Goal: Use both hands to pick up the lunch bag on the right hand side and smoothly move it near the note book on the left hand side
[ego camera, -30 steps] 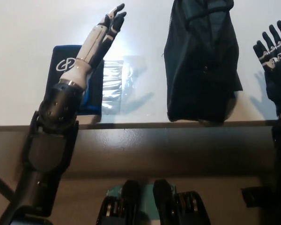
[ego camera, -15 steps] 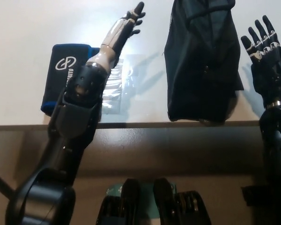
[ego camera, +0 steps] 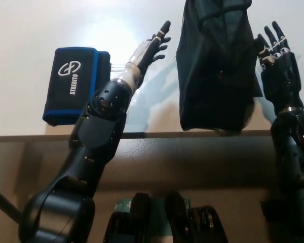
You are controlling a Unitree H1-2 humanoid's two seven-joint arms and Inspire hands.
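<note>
On the white worktop point(ego camera: 30, 30) there is a clear plastic sheet or sleeve point(ego camera: 142, 98) lying between the two task things, partly covered by the robot's left forearm; nothing else stands between them. The dark, soft fabric lunch bag point(ego camera: 215, 71) lies on the right part of the worktop, its lower end near the front edge. The white left hand point(ego camera: 151, 46) is just beside the bag's left side, fingers apart and stretched out, holding nothing, and I cannot tell if it touches the fabric. The black right hand point(ego camera: 276, 63) stands at the bag's right edge, fingers spread and pointing up, also empty. The black notebook with blue border point(ego camera: 73, 83) lies well to the left; on its cover is a white round logo and the word "STREBITO".
</note>
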